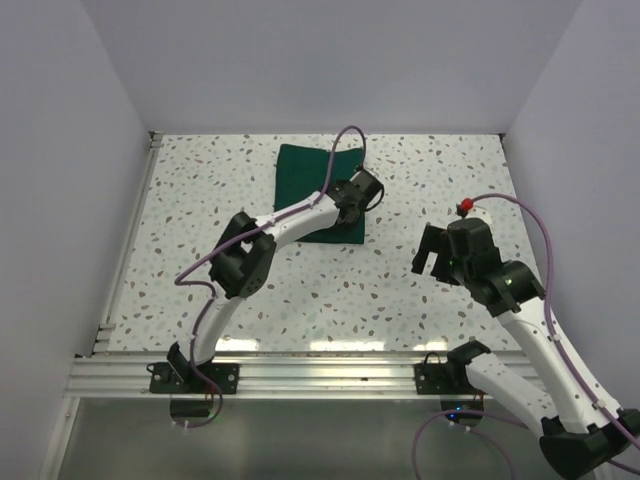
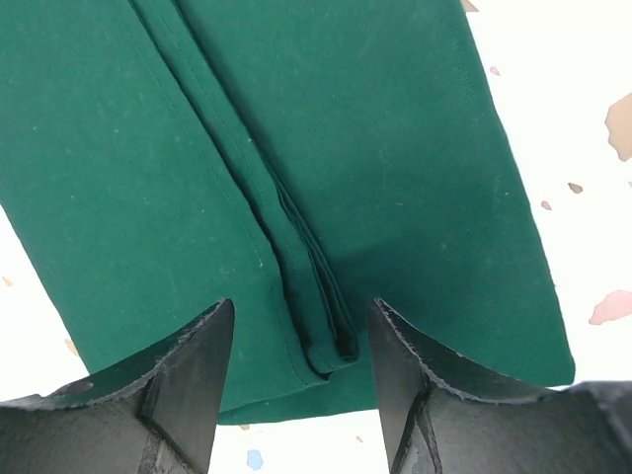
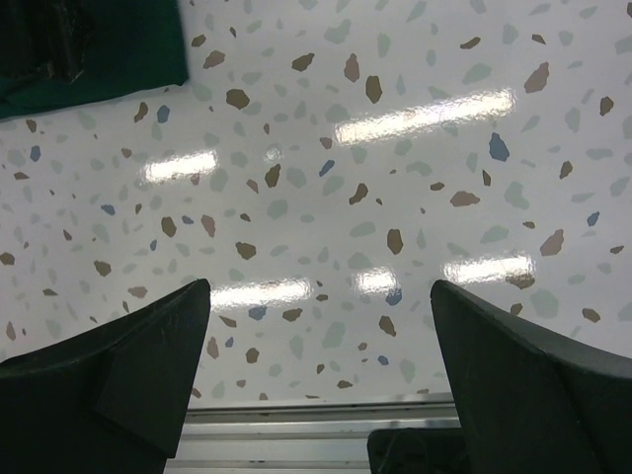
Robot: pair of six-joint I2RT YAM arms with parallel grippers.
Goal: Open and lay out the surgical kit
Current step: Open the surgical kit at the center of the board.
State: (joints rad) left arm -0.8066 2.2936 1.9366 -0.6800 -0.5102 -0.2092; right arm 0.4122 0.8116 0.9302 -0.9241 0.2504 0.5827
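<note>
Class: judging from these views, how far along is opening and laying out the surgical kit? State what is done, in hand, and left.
Done: nothing; the green wrap lies folded shut, no instruments showing. In hand: the left claw, open, straddles the wrap's folded flap edge. The right claw hangs open over the table. Left: unfolding and laying everything out.

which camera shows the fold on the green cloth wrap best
The left wrist view: the green cloth wrap fills it, its layered fold running down between the fingers of the left hand. The top view shows the whole wrap small, partly under the left arm. The right wrist view catches only a corner.
</note>
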